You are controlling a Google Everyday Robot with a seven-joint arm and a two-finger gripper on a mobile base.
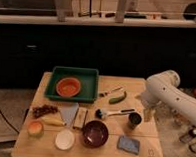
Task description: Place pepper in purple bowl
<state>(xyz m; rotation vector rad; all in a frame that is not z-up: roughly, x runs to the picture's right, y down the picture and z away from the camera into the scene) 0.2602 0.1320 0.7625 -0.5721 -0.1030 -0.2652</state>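
The green pepper [118,98] lies on the wooden table right of the green tray. The dark purple bowl [95,133] stands near the table's front, in the middle, with nothing in it. My white arm comes in from the right. The gripper [148,113] hangs at the table's right edge, to the right of the pepper and apart from it, next to a dark cup [134,120].
An orange bowl [69,87] sits in the green tray [91,80]. A white dish [64,139], yellow banana-like fruit [53,121], grapes [42,110], an orange half [35,128], a blue sponge [128,144], a brush [112,113] and a utensil [110,91] lie around.
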